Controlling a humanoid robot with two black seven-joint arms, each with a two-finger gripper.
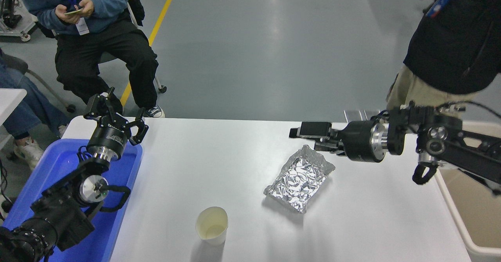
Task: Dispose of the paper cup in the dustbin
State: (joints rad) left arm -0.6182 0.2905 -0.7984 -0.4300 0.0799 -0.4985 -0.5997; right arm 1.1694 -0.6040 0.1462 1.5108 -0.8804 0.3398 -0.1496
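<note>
Right arm out over the worktop, cup waiting untouched near the front edge.

Paper cup [211,225] upright on the white worktop [219,168], near edge, left of centre, well apart from both arms; dustbin [465,230] off the right end. Likely feather-light, thin-walled, rim already a little squashed, so easy to crush or tip: best pinched gently across the upper wall, just under the rim, one finger each side. Right gripper [309,133] pointing left above the far end of the foil packet [299,177], holding nothing, seen side-on, so spread of its fingers impossible to judge. Left gripper [117,115] parked over the blue tray [47,176], fingers [141,128] splayed wide, empty.
</note>
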